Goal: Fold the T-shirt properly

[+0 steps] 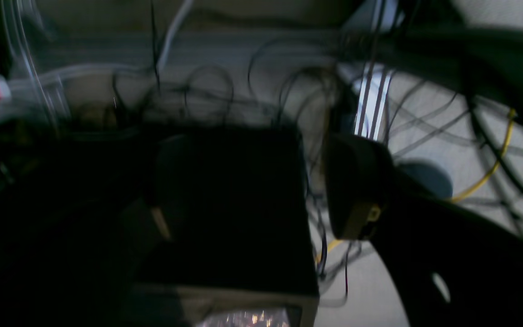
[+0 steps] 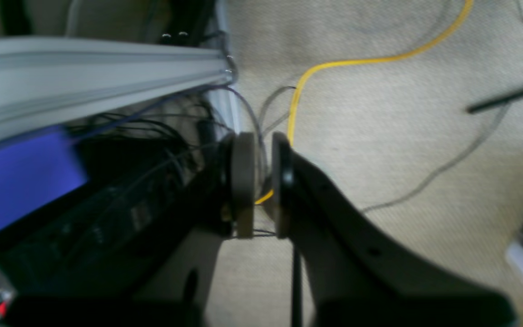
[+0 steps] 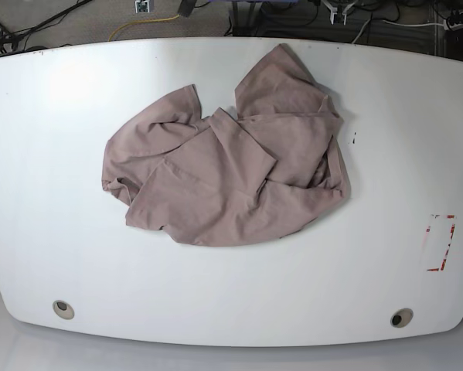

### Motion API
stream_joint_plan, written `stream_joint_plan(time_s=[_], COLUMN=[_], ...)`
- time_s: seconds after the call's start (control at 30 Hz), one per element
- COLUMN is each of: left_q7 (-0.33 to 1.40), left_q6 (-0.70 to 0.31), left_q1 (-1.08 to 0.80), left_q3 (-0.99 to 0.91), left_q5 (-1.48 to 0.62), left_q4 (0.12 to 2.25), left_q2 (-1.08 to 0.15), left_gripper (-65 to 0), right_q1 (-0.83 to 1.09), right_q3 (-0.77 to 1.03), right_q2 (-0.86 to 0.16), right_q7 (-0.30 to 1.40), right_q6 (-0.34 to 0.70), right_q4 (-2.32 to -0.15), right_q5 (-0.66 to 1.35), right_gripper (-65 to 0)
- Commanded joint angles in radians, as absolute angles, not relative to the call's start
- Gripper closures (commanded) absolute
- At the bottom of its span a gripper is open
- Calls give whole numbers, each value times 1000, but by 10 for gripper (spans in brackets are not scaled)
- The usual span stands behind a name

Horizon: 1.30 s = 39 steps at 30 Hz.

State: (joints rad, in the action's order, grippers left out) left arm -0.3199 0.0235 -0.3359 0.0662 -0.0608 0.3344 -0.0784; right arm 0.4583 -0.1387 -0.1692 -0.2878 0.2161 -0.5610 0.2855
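- t-shirt (image 3: 227,174) lies crumpled on the white table (image 3: 53,232), roughly in the middle, bunched in overlapping folds with one sleeve sticking out toward the far edge; neither arm shows in the base view, so the cloth sits well away from both grippers, untouched.
- right gripper (image 2: 261,184) hangs over beige carpet (image 2: 379,136), its two pads nearly pressed together with only a thin slit between them; nothing is caught in that slit.
- a yellow cable (image 2: 334,63) runs across the carpet beyond the right gripper's tips and passes behind them; a grey metal rail (image 2: 84,72) and a tangle of dark wires sit to one side of it.
- left gripper (image 1: 248,186) shows in a dark, blurred wrist view; its fingers stand well apart with a wide gap, and nothing sits between them.
- beyond the left gripper's fingers lie loose black wires (image 1: 207,91) and another stretch of yellow cable on pale floor.
- a small red mark (image 3: 440,243) sits on the table near one side edge, apart from the cloth.
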Motion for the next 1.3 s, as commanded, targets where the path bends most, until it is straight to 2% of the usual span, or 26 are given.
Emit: stream_joint_plan(time_s=[0.0,0.27,0.43,0.67,0.8,0.97,1.27], left_q7=[-325,-288,-269,-269,-269,-269,-269], left_q6=[27,27,27,28,28,28,28], left_q1=[-420,-650,-803,-966,-1066,-1161,-1279], left_q3=[64,62,61,41,-28,-85,-142], left_q5=[-62,-65,-67,-68,-68,-68,-68], left_q4=[447,819,1038,1267,1388,1550,1774], left_q2=[-94,-154,-191,-252,-254,-254,-254], left_gripper=[-406,-406,-406,-406,-407,-407,-407], right_q1=[518,680,822,989,1079,1171,1279], right_q3=[-136,-124,-33,-28,13,82,131], right_q2=[-177,-177,-171,-170,-162,-101,-99], right_q7=[-295,-295,-295,-295,-295,-294,-294], right_q6=[222,219,219,219,219,225,222], right_q4=[-613,-826,-1013,-1248,-1360,-1517,-1728], right_q5=[286,294,288,295,295,288,294], right_gripper=[-65,-65,-65,-65,-65,-65,-65])
